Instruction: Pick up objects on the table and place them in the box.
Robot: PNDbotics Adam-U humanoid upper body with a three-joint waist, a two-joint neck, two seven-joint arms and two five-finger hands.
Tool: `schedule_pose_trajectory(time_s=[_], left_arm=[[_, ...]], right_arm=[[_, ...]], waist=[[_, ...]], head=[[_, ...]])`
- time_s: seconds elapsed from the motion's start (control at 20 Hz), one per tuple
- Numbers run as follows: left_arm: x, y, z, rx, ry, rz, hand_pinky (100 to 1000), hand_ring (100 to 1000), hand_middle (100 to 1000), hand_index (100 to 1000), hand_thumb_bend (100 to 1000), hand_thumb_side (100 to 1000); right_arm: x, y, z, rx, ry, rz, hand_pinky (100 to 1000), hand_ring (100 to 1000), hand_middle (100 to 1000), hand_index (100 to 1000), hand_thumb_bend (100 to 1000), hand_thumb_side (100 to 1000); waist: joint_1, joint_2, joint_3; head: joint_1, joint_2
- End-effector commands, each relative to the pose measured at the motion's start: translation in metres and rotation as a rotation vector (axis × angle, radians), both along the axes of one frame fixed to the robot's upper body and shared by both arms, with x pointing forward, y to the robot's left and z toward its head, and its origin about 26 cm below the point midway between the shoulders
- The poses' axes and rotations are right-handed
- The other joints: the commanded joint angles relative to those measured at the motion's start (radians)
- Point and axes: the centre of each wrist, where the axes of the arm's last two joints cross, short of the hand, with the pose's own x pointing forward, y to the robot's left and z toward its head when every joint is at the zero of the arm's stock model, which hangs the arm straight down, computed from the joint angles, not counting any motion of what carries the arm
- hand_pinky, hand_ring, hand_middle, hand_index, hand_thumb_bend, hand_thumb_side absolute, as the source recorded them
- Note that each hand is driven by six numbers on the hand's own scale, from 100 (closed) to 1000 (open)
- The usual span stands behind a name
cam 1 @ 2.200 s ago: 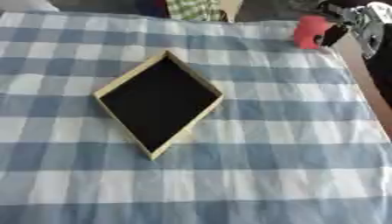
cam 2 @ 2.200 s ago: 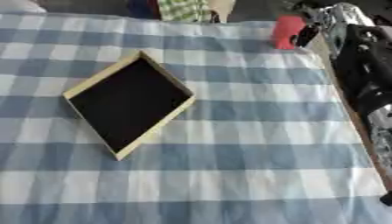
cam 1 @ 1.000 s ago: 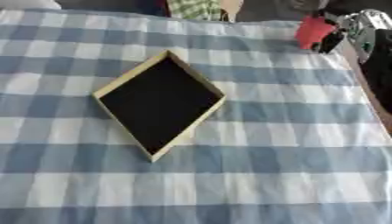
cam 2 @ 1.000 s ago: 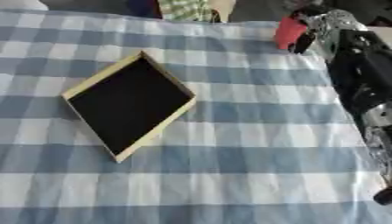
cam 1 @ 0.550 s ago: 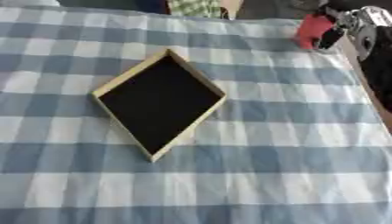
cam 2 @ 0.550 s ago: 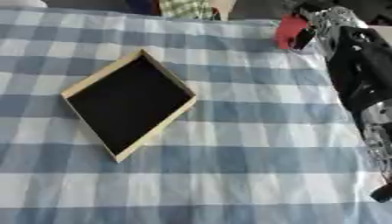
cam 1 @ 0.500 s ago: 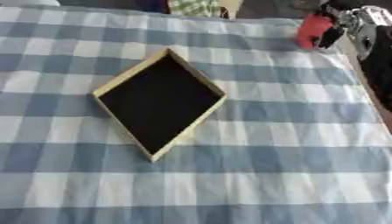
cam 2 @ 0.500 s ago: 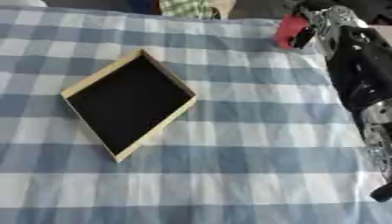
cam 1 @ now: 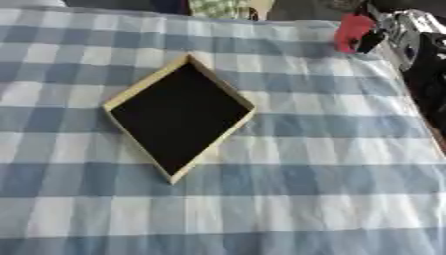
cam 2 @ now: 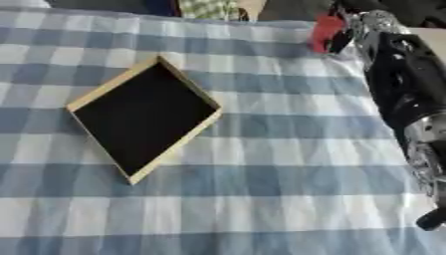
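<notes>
Left eye view: red object (cam 1: 353, 31) against right robot hand (cam 1: 376, 37).

A shallow wooden box (cam 2: 144, 117) with a dark inside sits cornerwise on the blue-and-white checked tablecloth (cam 2: 278, 164). At the far right corner, the right hand (cam 2: 353, 30) is at a red object (cam 2: 327, 26).

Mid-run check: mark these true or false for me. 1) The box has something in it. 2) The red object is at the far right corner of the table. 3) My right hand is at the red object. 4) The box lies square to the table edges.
1) False: the box shows only a dark inside.
2) True: the red object is there.
3) True: the right hand is against it.
4) False: it sits turned like a diamond on the checked cloth.
</notes>
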Motion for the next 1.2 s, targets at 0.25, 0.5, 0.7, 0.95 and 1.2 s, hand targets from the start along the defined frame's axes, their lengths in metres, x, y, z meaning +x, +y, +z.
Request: schedule_pose_trajectory(time_s=[0.25,0.5,0.7,0.95,1.2], left_arm=[[-0.001,0.001,0.005,0.001,-0.016,0.001,724,583,556,659,100,770],[-0.002,0.001,0.005,0.003,-0.011,0.001,724,584,556,659,100,768],[-0.002,0.002,0.004,0.001,-0.007,0.001,723,584,556,659,100,766],[-0.002,0.002,0.005,0.002,-0.007,-0.003,724,585,557,659,100,765],[-0.001,0.002,0.006,0.005,-0.013,-0.01,724,587,559,659,100,761]], right_arm=[[-0.007,-0.003,0.026,-0.038,-0.069,0.025,445,424,385,544,210,100],[-0.011,0.0,0.04,-0.045,-0.074,0.067,453,429,390,550,187,100],[-0.017,0.005,0.055,-0.031,-0.078,0.124,435,425,386,552,141,100],[-0.026,0.021,0.07,-0.032,-0.089,0.272,422,423,384,555,101,100],[-0.03,0.051,0.079,-0.074,-0.086,0.419,421,422,383,553,102,100]], waist=[[0.002,-0.036,-0.008],[0.005,-0.048,-0.017],[0.007,-0.056,-0.022],[0.01,-0.063,-0.028],[0.014,-0.071,-0.026]], head=[[0.003,0.002],[0.008,0.01],[0.011,0.015],[0.015,0.023],[0.01,0.031]])
